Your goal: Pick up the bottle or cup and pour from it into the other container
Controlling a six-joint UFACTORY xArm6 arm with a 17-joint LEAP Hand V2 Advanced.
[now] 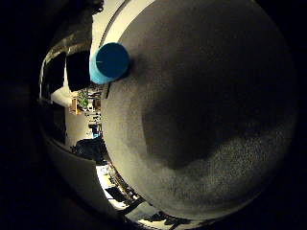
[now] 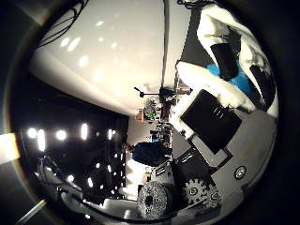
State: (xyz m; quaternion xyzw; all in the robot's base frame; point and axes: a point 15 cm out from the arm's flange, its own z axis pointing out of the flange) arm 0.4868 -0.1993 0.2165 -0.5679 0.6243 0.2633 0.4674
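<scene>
Little-finger-side palm view: a grey, speckled, felt-like worktop [image 1: 206, 110] fills most of the view, so the palm faces down onto it. A round blue plastic cup [image 1: 109, 63] is held in the hand, up off the worktop. Its flat base shows, seen from below; whether it holds anything cannot be told. A broad dark shadow lies on the worktop under the palm.

Thumb-side palm view: the white-and-black robot hand [image 2: 220, 89] reaches across the frame. Its fingers are bent, with the blue cup between them and the thumb. A patch of the same blue shows between the fingers and thumb, against them. The fingers close round it. Beyond is dim room background with ceiling lights.

No second container is visible in either view; where the pour target stands cannot be told.

Judgement: the step in hand is past the approach, with the grasp made. The cup is off the worktop and held in the robot hand.

Next move, as I read it: carry the held cup across to the other container, then tilt it to pour. Care is needed to keep the grip on the cup.
</scene>
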